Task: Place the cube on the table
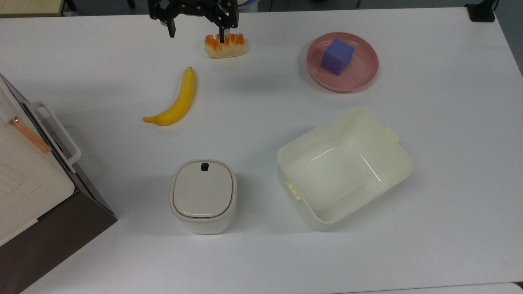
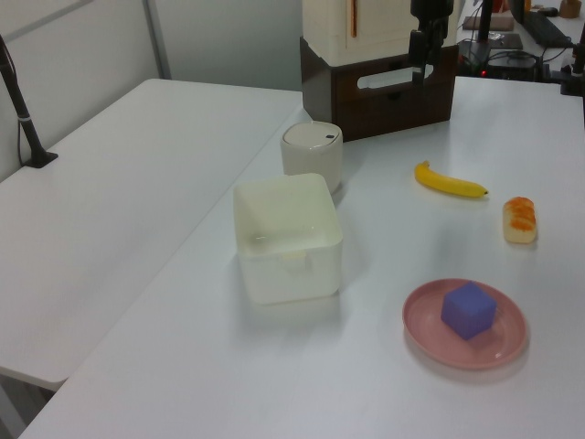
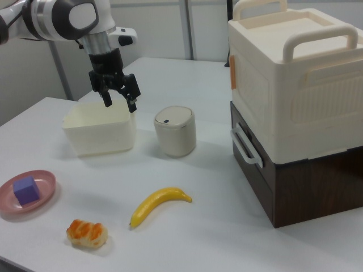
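The purple-blue cube sits upright on a pink plate at the top view's upper right. The plate rests on the white table. My gripper hangs in the air at the top view's upper middle, well to the left of the plate. Its fingers are open and hold nothing. In the left view the gripper shows dark at the far end of the table.
A banana, an orange-topped bread piece, an empty cream tub and a small lidded bin lie on the table. A cream case stacked on a brown box stands at the top view's left edge.
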